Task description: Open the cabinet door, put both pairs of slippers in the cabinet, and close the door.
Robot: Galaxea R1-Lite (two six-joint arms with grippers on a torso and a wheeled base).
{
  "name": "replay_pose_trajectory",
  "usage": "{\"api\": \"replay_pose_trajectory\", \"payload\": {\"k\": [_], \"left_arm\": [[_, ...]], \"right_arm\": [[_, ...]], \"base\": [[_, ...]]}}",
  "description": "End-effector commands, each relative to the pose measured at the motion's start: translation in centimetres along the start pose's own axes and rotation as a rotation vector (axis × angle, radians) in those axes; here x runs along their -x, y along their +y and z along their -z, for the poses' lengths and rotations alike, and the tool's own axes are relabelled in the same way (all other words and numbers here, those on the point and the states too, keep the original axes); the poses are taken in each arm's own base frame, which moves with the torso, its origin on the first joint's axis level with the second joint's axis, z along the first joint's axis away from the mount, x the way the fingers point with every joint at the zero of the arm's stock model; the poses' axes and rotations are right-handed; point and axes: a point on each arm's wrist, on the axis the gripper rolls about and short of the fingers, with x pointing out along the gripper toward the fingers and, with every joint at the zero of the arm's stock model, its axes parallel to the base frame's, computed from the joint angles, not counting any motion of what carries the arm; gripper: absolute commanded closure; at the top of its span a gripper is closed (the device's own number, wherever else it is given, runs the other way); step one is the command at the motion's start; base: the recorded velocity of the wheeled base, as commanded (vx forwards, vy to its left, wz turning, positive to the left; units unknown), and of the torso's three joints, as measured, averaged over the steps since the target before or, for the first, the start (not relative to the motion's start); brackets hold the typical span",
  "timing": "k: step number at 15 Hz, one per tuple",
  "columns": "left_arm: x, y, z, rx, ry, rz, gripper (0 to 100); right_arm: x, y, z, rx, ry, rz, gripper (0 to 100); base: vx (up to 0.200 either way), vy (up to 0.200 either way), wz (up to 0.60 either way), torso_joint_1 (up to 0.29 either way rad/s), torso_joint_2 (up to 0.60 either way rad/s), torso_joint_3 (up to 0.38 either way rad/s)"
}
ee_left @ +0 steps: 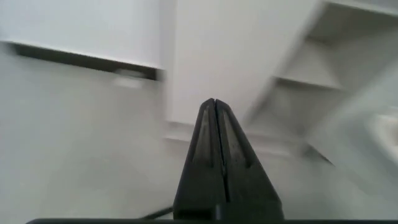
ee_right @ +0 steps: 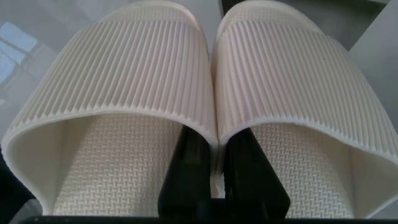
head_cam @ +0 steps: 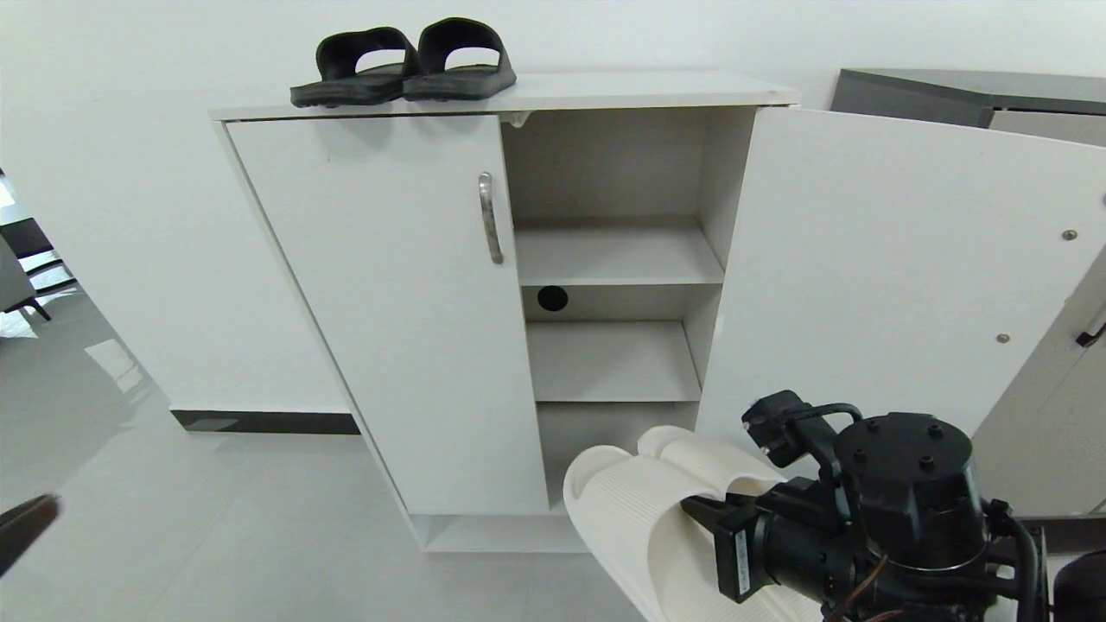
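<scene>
A white cabinet (head_cam: 389, 302) stands against the wall with its right door (head_cam: 890, 268) swung open and its left door shut. Bare shelves (head_cam: 615, 255) show inside. A pair of black slippers (head_cam: 404, 65) lies on the cabinet top at the left. My right gripper (ee_right: 214, 155) is shut on a pair of white ribbed slippers (head_cam: 644, 510), held side by side by their inner straps (ee_right: 211, 93), low in front of the open compartment. My left gripper (ee_left: 215, 124) is shut on nothing, low over the floor to the left of the cabinet.
A grey cabinet (head_cam: 968, 95) stands to the right, behind the open door. Glossy grey floor (head_cam: 216, 536) spreads in front and to the left. The left door carries a metal handle (head_cam: 490, 218). Dark furniture (head_cam: 26, 250) shows at the far left.
</scene>
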Motion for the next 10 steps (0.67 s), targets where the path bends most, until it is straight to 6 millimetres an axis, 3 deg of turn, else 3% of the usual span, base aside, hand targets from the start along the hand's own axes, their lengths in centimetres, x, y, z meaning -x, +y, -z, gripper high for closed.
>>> {"api": "replay_pose_trajectory", "payload": {"k": [1, 3, 4, 5, 7, 8, 10], "left_arm": [[5.5, 2.2, 8.5, -0.052, -0.148, -0.389, 100], [4.0, 2.1, 10.1, -0.031, -0.191, -0.291, 100], [3.4, 1.9, 11.1, -0.047, -0.184, -0.165, 100], [3.1, 1.4, 12.0, -0.077, -0.114, 0.087, 100], [3.1, 1.7, 12.0, -0.097, -0.12, 0.234, 100], [3.1, 1.8, 12.0, -0.097, -0.102, 0.297, 100], [3.4, 1.9, 12.4, -0.096, -0.137, 0.187, 100]], "right_arm": [[0.2, 0.2, -0.2, 0.001, -0.008, -0.006, 100], [0.4, 0.1, 0.0, 0.003, -0.004, -0.006, 100], [0.5, 0.0, 0.2, 0.004, 0.004, -0.005, 100], [0.5, 0.1, 0.3, 0.007, 0.006, -0.007, 100], [0.6, 0.0, 0.4, 0.007, 0.009, -0.008, 100], [0.6, 0.1, 0.5, 0.008, 0.012, -0.01, 100], [0.5, 0.2, 0.5, 0.013, 0.014, -0.015, 100]], "base": [[0.0, 0.0, 0.0, 0.0, 0.0, 0.0], [0.0, 0.0, 0.0, 0.0, 0.0, 0.0], [0.0, 0.0, 0.0, 0.0, 0.0, 0.0], [0.0, 0.0, 0.0, 0.0, 0.0, 0.0], [0.0, 0.0, 0.0, 0.0, 0.0, 0.0], [0.0, 0.0, 0.0, 0.0, 0.0, 0.0], [0.0, 0.0, 0.0, 0.0, 0.0, 0.0]]}}
